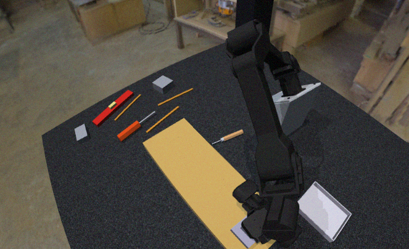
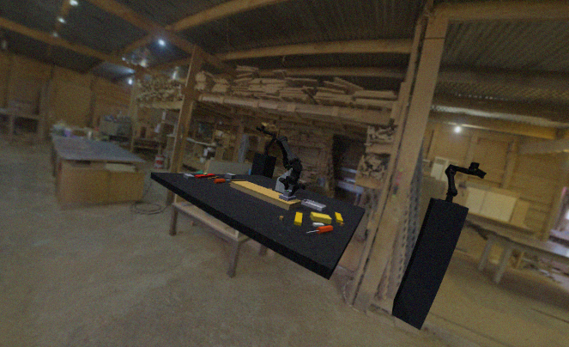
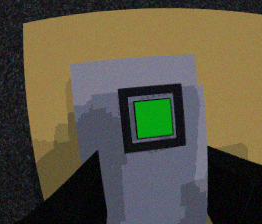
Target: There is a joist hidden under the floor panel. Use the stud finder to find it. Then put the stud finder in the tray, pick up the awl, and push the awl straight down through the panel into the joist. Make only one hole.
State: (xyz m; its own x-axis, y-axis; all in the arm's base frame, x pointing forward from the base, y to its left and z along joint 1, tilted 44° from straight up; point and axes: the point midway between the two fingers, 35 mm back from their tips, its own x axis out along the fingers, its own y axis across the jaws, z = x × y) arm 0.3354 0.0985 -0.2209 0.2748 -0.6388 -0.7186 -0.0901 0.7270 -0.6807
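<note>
My gripper (image 1: 252,229) (image 3: 153,156) is shut on the stud finder (image 1: 242,234) (image 2: 287,197) (image 3: 157,185), a flat grey block whose square window shows bright green. The stud finder is over the near end of the tan floor panel (image 1: 196,161) (image 2: 257,190) (image 3: 132,32), at or very close to its surface. The panel hides the joist. The awl (image 1: 232,135), with a light wooden handle and thin metal tip, lies on the table beside the panel's long edge. The pale tray (image 1: 321,210) (image 2: 313,204) stands beside the panel's near end, with nothing in it.
A red level (image 1: 106,113), an orange screwdriver (image 1: 128,130), thin orange sticks and two grey blocks lie around the panel's far end. A tall grey box (image 1: 298,113) stands near the arm. Yellow blocks (image 2: 320,216) and another orange screwdriver (image 2: 323,228) lie beyond the near end.
</note>
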